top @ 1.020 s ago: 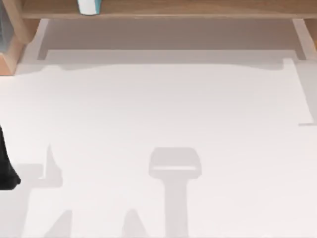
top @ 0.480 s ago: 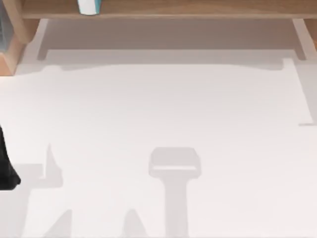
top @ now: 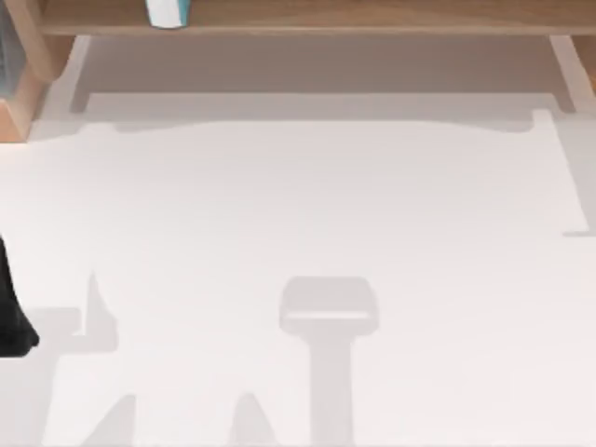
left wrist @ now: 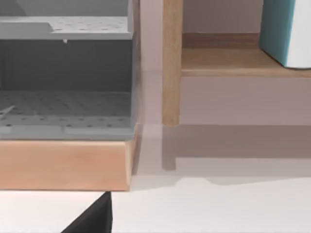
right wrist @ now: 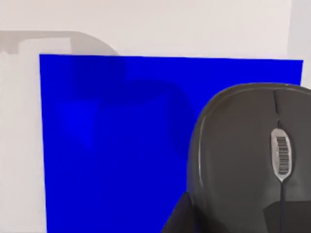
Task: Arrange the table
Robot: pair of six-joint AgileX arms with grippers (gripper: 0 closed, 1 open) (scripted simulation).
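Observation:
The white table (top: 307, 196) spreads across the top view, marked by shadows. My left arm (top: 11, 317) shows as a black shape at the table's left edge. In the left wrist view a black corner of my left gripper (left wrist: 92, 221) hangs over the table (left wrist: 218, 208), facing the wooden shelf frame. The right wrist view looks down on a bright blue mat (right wrist: 112, 141) lying on the table (right wrist: 146, 24). My right gripper holds a dark grey mouse (right wrist: 243, 160) above the mat. A dark wedge of my right gripper (right wrist: 181, 216) sits right beside the mouse.
A light-brown wooden shelf frame (top: 317, 19) runs along the table's far edge, with a white and teal object (top: 168, 11) on it. At the far left stands a wooden-based grey perforated bin (left wrist: 63, 107), next to a shelf post (left wrist: 171, 63).

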